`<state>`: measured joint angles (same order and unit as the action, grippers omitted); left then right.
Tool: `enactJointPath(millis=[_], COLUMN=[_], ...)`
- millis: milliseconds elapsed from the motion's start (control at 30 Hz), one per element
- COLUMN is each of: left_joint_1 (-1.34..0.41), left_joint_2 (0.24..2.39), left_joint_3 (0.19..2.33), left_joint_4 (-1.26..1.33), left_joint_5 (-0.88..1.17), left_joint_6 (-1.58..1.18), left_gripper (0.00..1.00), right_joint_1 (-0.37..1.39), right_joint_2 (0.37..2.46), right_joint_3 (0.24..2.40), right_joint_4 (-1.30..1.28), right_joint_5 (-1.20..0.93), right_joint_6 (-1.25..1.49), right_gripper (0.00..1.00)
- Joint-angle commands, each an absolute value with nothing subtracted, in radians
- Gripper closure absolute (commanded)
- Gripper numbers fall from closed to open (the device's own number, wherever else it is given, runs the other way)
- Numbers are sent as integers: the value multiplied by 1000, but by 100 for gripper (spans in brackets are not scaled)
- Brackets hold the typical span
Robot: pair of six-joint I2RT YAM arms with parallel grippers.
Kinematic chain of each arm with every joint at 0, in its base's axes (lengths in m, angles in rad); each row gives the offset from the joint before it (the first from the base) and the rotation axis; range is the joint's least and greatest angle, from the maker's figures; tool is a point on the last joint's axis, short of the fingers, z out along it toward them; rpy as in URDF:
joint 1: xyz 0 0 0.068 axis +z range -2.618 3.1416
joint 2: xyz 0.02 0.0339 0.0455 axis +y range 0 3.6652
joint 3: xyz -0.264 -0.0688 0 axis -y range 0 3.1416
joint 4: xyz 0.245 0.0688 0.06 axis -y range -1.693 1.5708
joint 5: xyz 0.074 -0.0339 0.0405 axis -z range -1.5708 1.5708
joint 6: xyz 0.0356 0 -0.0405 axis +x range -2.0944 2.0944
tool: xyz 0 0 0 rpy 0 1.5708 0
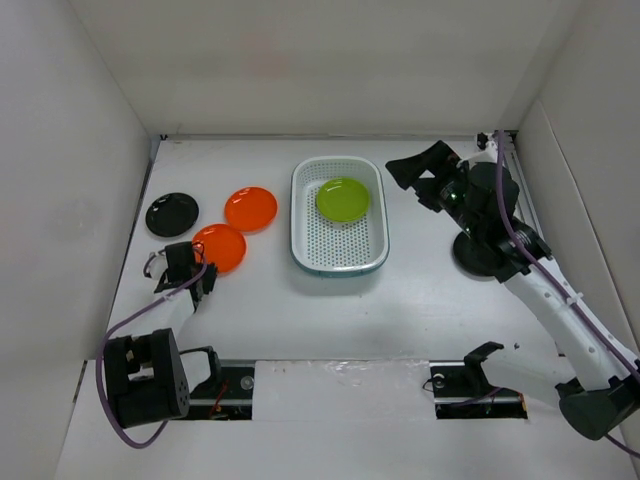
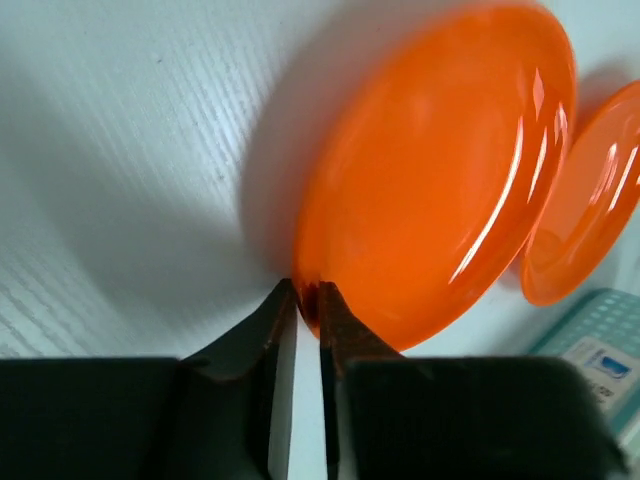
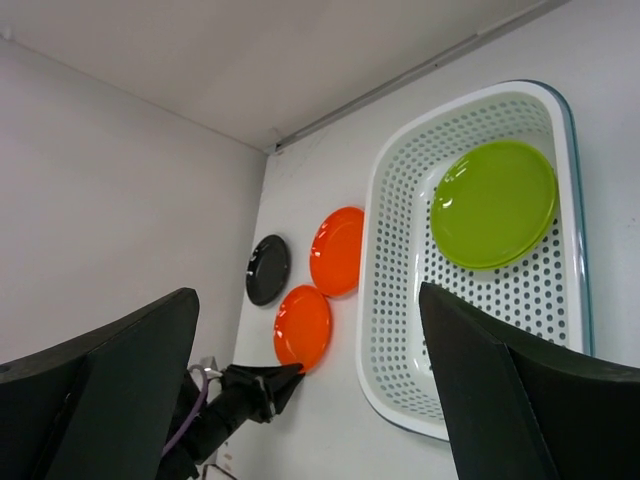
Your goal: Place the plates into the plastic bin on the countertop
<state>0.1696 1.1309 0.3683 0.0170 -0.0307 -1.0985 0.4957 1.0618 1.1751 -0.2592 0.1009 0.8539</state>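
**A:** How was the left gripper (image 2: 307, 292) set just then?

**B:** Its fingers were drawn narrow and pinched the near rim of the nearer orange plate (image 2: 430, 180). In the wrist view the rim sat between the two tips, with barely a slit left.

**A:** And the plate itself?

**B:** It was on the counter (image 1: 270, 310), left of the bin (image 1: 300, 215) and well apart from it. It sat just beside the other orange plate (image 1: 251, 208), with the black plate (image 1: 172, 213) farther left. A green plate (image 1: 342, 199) already lay in the far half of the bin.

**A:** How would you have done the lift well?

**B:** The hold was thin, a bite on a glossy edge, so I judged the plate could slip or swing. I would have kept the squeeze firm and raised it slowly. I would also have tipped it away from the neighbouring orange plate, so the two didn't knock. Then it needed to go up over the bin's left wall, across to the bare near half, and down low before letting go.

**A:** Was the right gripper (image 1: 418, 172) in the way?

**B:** No. It hung spread wide and empty to the right of the bin, near the far corner, touching nothing I could see.
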Motion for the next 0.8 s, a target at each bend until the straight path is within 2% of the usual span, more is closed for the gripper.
enactJointPath(millis=[0,67,267,467,600,667,767], left_joint_1=[169,169,169,169,160,134,133], left_joint_2=[1132,1141,1117,863,701,690,803], left_joint_3=[351,351,351,409,540,629,715], left_joint_4=[29,29,-32,-201,-284,-255,-178], left_joint_5=[-28,-28,34,-17,-95,-107,7], left_joint_6=[-1101,-1101,-1112,-1135,-1114,-1079,-991], left_gripper=[95,100,100,100,100,100,100], right_joint_1=[488,479,469,460,442,442,433], right_joint_2=[1025,1005,986,986,986,976,951], right_joint_3=[1183,1192,1201,1201,1189,1174,1144], right_joint_4=[-215,-215,-224,-233,-242,-242,-242], right_joint_5=[71,71,80,80,71,71,60], right_joint_6=[864,864,864,864,864,864,874], right_gripper=[3,3,3,3,3,3,3])
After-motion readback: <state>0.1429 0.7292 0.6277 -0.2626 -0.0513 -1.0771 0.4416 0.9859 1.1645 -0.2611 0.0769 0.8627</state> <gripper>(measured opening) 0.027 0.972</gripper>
